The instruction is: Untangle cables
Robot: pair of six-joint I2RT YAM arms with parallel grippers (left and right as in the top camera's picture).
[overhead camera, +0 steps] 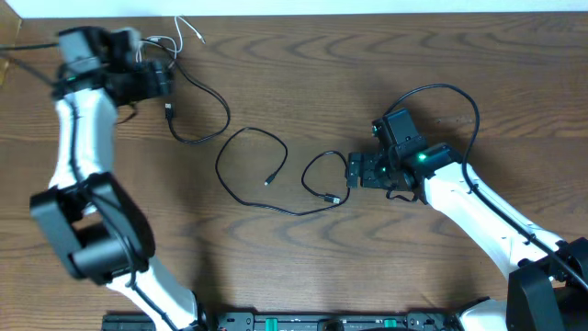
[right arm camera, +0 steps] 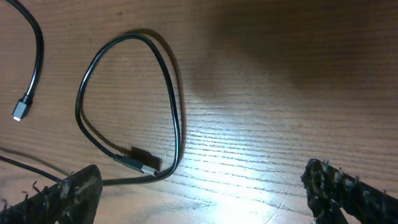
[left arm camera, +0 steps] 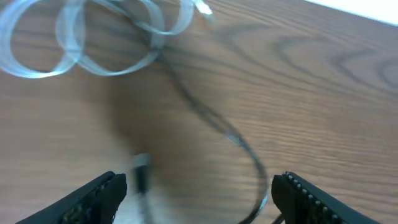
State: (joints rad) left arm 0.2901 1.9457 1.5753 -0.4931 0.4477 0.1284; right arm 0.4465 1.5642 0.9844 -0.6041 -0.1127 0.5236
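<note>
A short white cable [overhead camera: 186,35] lies coiled at the back left and shows blurred in the left wrist view [left arm camera: 74,43]. A black cable [overhead camera: 219,101] curves away from it, with its plug [overhead camera: 170,112] below. It is blurred in the left wrist view [left arm camera: 217,124]. My left gripper [overhead camera: 165,79] is open and empty over this cable [left arm camera: 199,199]. A second black cable [overhead camera: 241,198] loops across the middle, one plug [overhead camera: 269,180] inside the loop, the other plug [overhead camera: 334,199] near my right gripper [overhead camera: 353,170]. The right gripper is open above the small loop [right arm camera: 177,118], with that plug [right arm camera: 140,165] beside its left finger [right arm camera: 205,199].
The wooden table's back edge [overhead camera: 367,13] runs along the top, close behind the white cable. A thick black arm wire [overhead camera: 459,92] arcs over the right arm. A dark rail [overhead camera: 322,322] lies along the front edge.
</note>
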